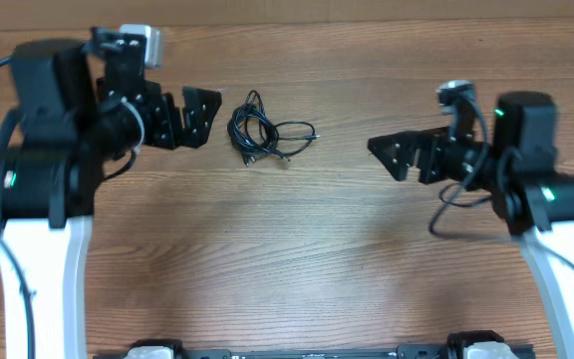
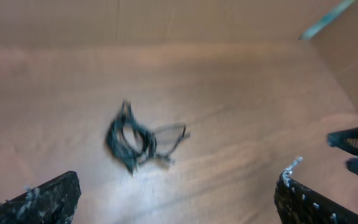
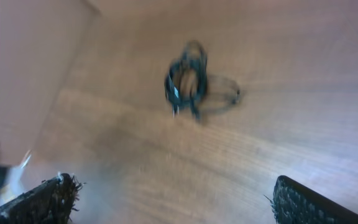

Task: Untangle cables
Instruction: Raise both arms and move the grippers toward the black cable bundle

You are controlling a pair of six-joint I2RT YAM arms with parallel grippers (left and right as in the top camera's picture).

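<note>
- Black, rough-faced fingers of the left gripper [image 2: 176, 202] stand at both bottom corners of its wrist view. They are spread wide, with nothing between them.
- The right gripper [image 3: 179, 199] is the same in its own view: jaws far apart and empty.
- Between the two lies bare brown wood-grain table [image 1: 297, 259], so neither approach is blocked.
- The thin black cables [image 1: 265, 132] lie bunched in one small knot on the table, between the two arms and towards its far side. Seen from overhead, the left gripper [image 1: 207, 115] is just beside the knot and the right gripper [image 1: 387, 155] stands well apart. Both are well above the wood.
- The knot has a dense dark coil [image 2: 126, 140] on the left arm's side. A single looser loop [image 3: 222, 90] reaches out towards the right arm.
- A good opening move is probably one pincer on each part. The left would pin or grasp the coil, and the right would come in low to nip only the stray loop.
- The cords are thin and lie flat, so the fingertips likely need to touch the wood before closing.
- Draw the two parts apart slowly, since a fast pull could tighten the tangle. The plug ends show at the knot's near edge and on the stray loop.
</note>
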